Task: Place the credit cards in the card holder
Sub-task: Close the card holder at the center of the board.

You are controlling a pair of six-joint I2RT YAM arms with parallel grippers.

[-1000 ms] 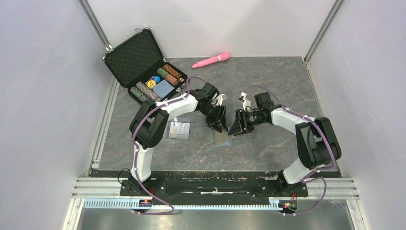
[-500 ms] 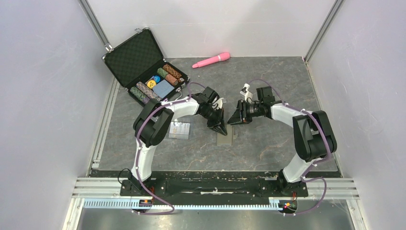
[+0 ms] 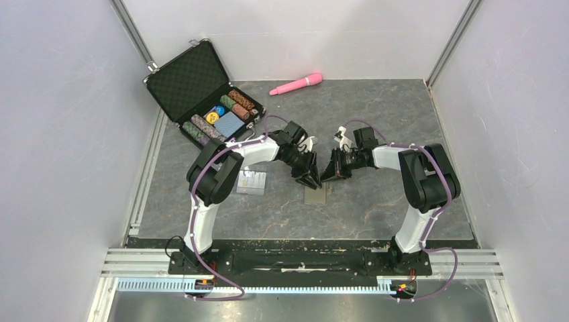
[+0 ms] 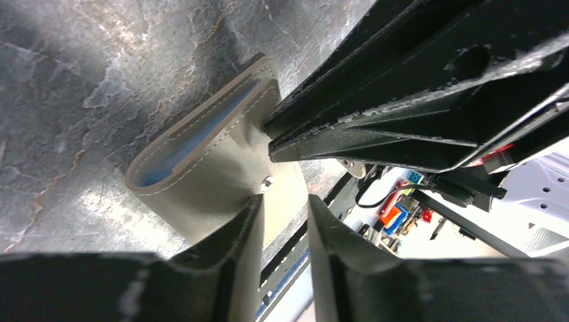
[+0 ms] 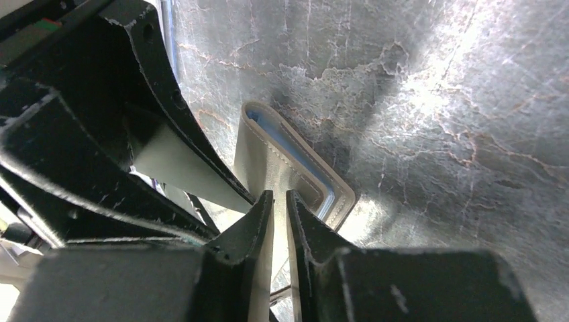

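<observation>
The card holder (image 4: 221,168) looks like matt tan leather with pale stitching, a smooth light-blue lining and a small shiny metal snap (image 4: 268,181). The table (image 4: 80,80) is grey, stone-veined and faintly glossy. The fingers (image 4: 221,268) are matt black plastic, rough and scuffed at the edges. The case (image 3: 188,80) has a dimpled black lining.

Left tool (image 3: 313,182), parted, and right tool (image 3: 326,176), pinched narrow, angle inward, tips nearly meeting.

White arm shells (image 3: 253,150), purple cables (image 3: 190,221), black joints (image 3: 216,176), black left pincer (image 3: 314,182), right pincer (image 3: 326,176).
</observation>
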